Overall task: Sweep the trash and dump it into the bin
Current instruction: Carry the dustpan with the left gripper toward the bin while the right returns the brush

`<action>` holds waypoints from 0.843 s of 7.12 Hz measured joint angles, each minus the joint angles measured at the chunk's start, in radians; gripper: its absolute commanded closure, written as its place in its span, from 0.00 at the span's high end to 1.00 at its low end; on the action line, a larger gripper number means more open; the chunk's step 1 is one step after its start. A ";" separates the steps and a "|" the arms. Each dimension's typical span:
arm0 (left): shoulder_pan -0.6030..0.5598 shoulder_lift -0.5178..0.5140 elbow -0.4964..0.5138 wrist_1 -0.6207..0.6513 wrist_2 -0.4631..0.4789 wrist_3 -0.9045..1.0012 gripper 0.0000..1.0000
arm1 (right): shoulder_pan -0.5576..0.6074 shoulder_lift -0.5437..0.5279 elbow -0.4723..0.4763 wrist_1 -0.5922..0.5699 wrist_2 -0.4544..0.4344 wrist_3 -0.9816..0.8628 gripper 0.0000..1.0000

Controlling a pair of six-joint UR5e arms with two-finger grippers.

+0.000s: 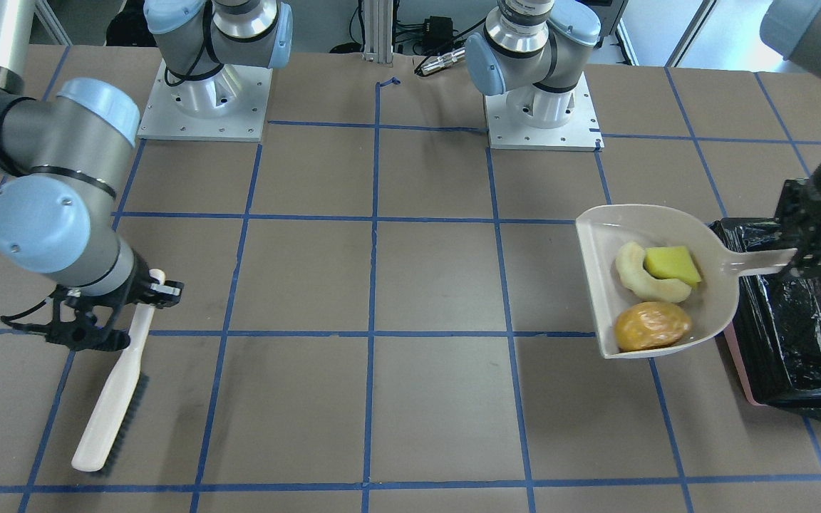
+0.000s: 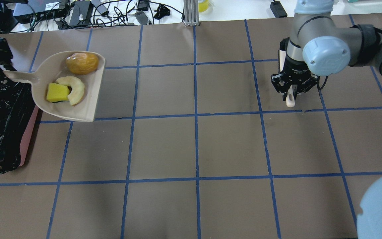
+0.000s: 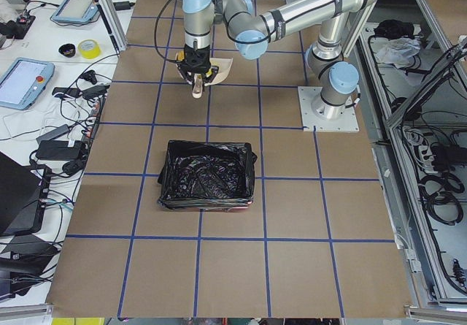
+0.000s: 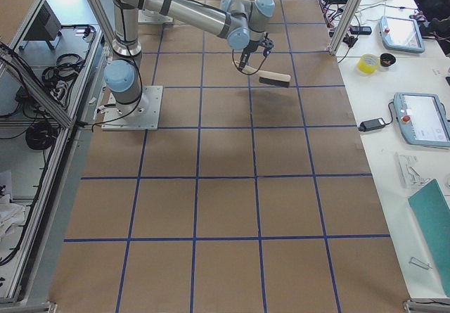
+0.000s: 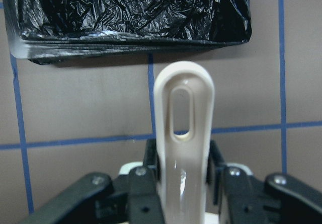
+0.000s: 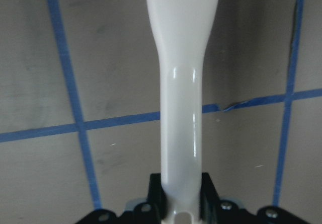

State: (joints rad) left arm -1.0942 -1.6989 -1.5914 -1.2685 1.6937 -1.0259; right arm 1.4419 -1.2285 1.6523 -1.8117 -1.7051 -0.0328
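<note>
Left arm is reached out to the bench (image 1: 425,285) end. Its left tool (image 1: 799,260) is clamped narrow on the handle of the pan (image 1: 601,253). In the wrist view the handle's slotted end sticks out past the fingers (image 5: 143,196), towards the bin (image 5: 131,12).

The pan is held about level and looks lifted off the bench. Its open mouth is turned to the bench middle, and its handle end sits over the bin's near edge.

All three trash bits are seen inside the pan, none in the bin:
- The orange-brown lump (image 1: 653,325) lies by the pan's side wall, near the mouth. It is glossy and potato-shaped.
- The pale crescent (image 1: 631,271) lies mid-pan, curved around the wedge.
- The yellow wedge (image 1: 670,263) lies flat, touching the crescent on the handle side.

The bin is a pink tub with a crinkled black bag folded over its rim. It is set at the bench end on the robot's left, just beside the pan.

Right arm is bent at the elbow, wrist pointed down, well apart from the pan on the other half of the bench. The right tool (image 1: 154,288) is closed narrow on the brush (image 1: 115,399) near the handle tip. The brush is hung at a slant with its head out and low, dark bristles along one side. Whether the bristles touch the bench cannot be told.
</note>
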 measured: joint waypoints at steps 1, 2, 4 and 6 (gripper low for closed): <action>0.079 -0.010 0.028 0.003 -0.014 0.080 0.00 | -0.068 0.018 -0.010 -0.014 -0.021 -0.123 0.01; 0.162 -0.029 0.061 0.007 -0.038 0.159 0.00 | -0.126 0.040 -0.012 -0.046 -0.034 -0.209 0.02; 0.278 -0.092 0.142 0.022 -0.058 0.282 0.00 | -0.184 0.080 -0.012 -0.095 -0.053 -0.282 0.04; 0.344 -0.192 0.209 0.123 -0.062 0.375 0.00 | -0.195 0.091 -0.010 -0.101 -0.054 -0.292 0.62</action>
State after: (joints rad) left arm -0.7503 -1.8908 -1.3824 -1.1450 1.6318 -0.6509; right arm 1.2467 -1.1378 1.6421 -1.9128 -1.7590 -0.3252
